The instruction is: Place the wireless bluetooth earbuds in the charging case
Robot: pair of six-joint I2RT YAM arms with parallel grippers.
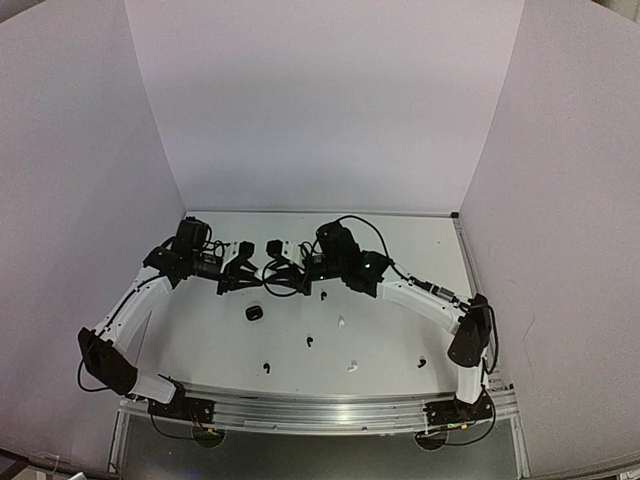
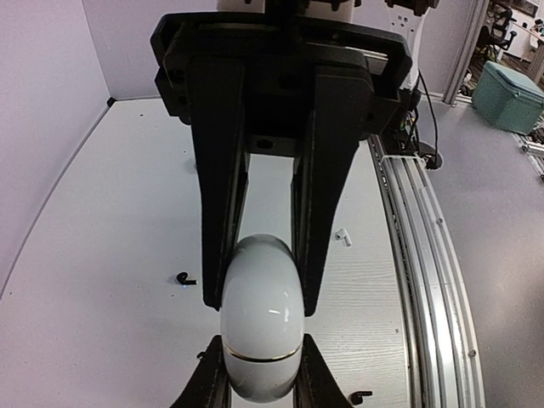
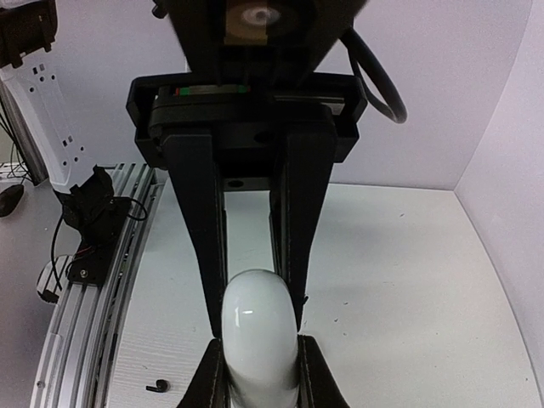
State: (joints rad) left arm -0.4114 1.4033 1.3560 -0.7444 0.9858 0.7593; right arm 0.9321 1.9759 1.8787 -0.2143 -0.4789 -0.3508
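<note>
Left gripper (image 2: pixel 259 374) clamped on white case (image 2: pixel 259 306), seam crosswise to the grip. Right gripper (image 3: pixel 259 374) likewise clamped on a white case (image 3: pixel 259 327); whether the same one, cannot tell. Earbuds (image 1: pixel 341 323) loose on table (image 1: pixel 410 250), base-ward of both grippers, well apart; nearest white one on right arm's side.
</note>
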